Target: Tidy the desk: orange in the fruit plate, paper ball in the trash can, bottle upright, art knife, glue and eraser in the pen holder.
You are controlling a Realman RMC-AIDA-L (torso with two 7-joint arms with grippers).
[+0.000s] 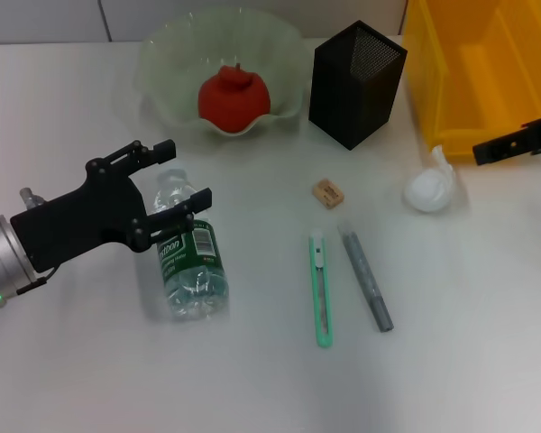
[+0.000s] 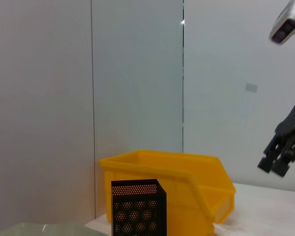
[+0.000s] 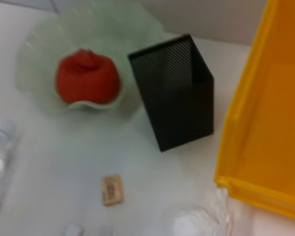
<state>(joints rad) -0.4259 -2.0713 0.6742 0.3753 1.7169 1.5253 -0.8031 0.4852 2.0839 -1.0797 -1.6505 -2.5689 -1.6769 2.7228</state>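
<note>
The bottle (image 1: 188, 253) lies on its side on the tabletop (image 1: 451, 343), toward the left edge, its cap end pointing to the far edge and its green label facing up. The left gripper (image 1: 182, 176) hangs over the bottle's cap end with its two black fingers spread apart, one on either side of the neck, closed on nothing.

At the far edge, behind the bottle, the pale green fruit plate (image 1: 162, 68) holds the orange (image 1: 233, 96), which looks reddish here. Just beside the plate, on its right, the black mesh pen holder (image 1: 356, 83) stands upright. The yellow trash can (image 1: 460, 81) fills the far right corner.

The eraser (image 1: 327, 192) rests near the middle of the tabletop, in front of the pen holder. Nearer the front edge lie the green art knife (image 1: 320, 290) and the grey glue stick (image 1: 367, 280), side by side and apart, both running roughly front to back. The white paper ball (image 1: 430, 187) sits just in front of the trash can, toward the right edge.

The right gripper (image 1: 516, 142) shows at the right edge, above the trash can's front wall; I cannot tell how its fingers stand. Its wrist view looks down on the plate, orange, pen holder, eraser (image 3: 112, 190) and paper ball (image 3: 196, 221).
</note>
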